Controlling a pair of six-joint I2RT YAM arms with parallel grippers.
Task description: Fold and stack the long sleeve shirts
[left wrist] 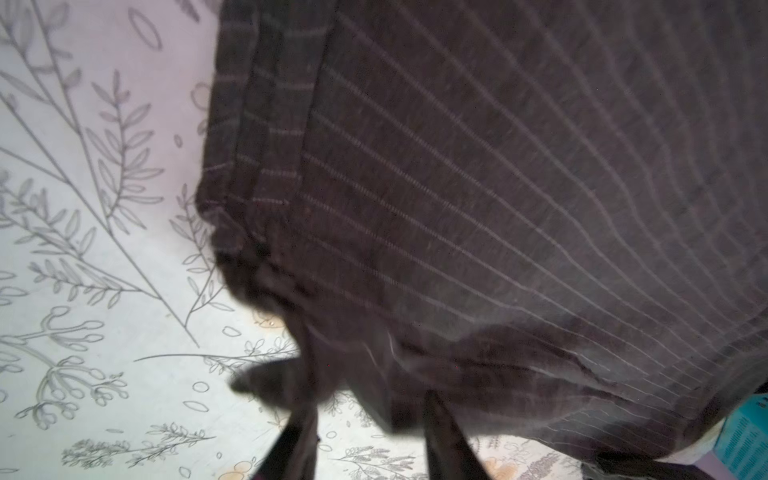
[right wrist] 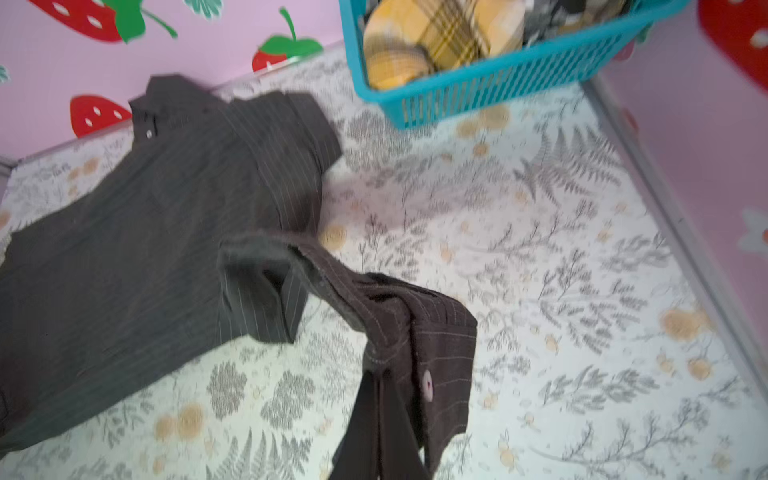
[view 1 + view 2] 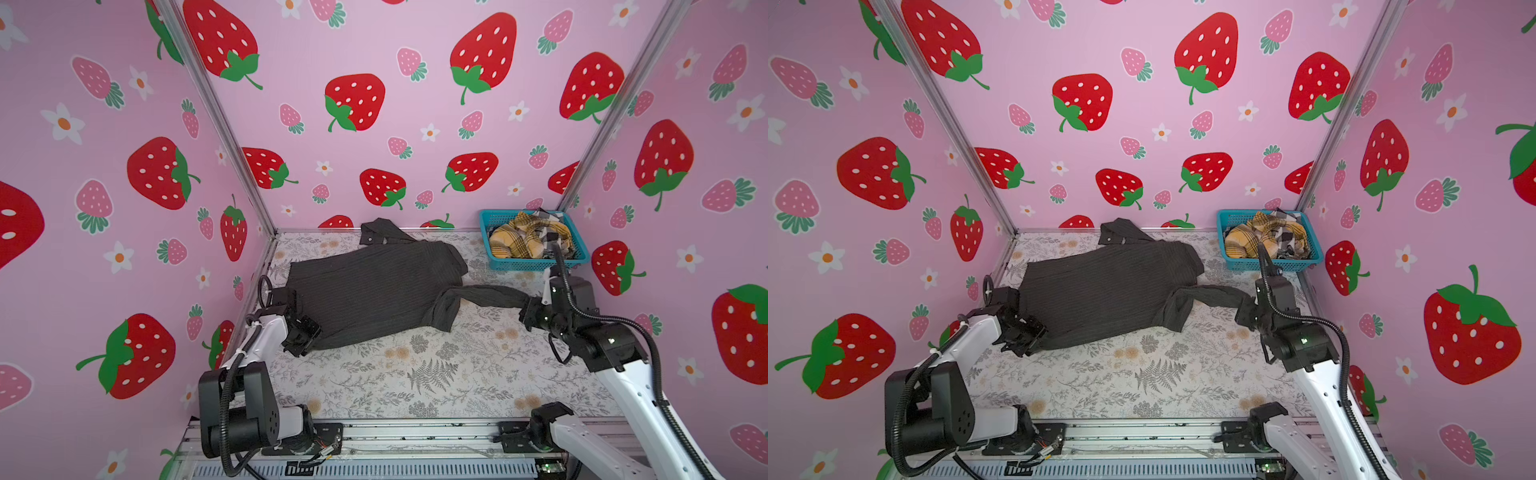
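Charcoal shirt (image 3: 374, 286) (image 3: 1104, 291): pinstriped cloth, spread flat on the back half of the table (image 3: 415, 374), shoulders toward the basket, hem toward the left arm.
Far sleeve (image 3: 380, 230): bent back, lying against the foot of the back wall (image 3: 374, 124).
Near sleeve (image 3: 490, 295): drawn out to the right from the shoulder; its end is raised off the table.
Right gripper (image 3: 527, 309) (image 2: 376, 374): clenched on the cuff (image 2: 440, 353) of the near sleeve; a pale button (image 2: 427, 384) sits just beside the fingers.
Left gripper (image 3: 307, 332) (image 1: 370, 399): at the front left corner of the hem, released. Its fingers (image 1: 295, 436) stand apart with the table showing between them. Bunched cloth lies at their tips; whether it touches them cannot be told.
Basket (image 3: 536, 264) (image 2: 478, 91): teal mesh, in the back right corner of the table, apart from the charcoal shirt.
Yellow plaid shirt (image 3: 515, 241) (image 2: 436, 37): crumpled inside the basket.
Check shirt (image 3: 1283, 239): black and white, crumpled in the basket against the yellow plaid shirt.
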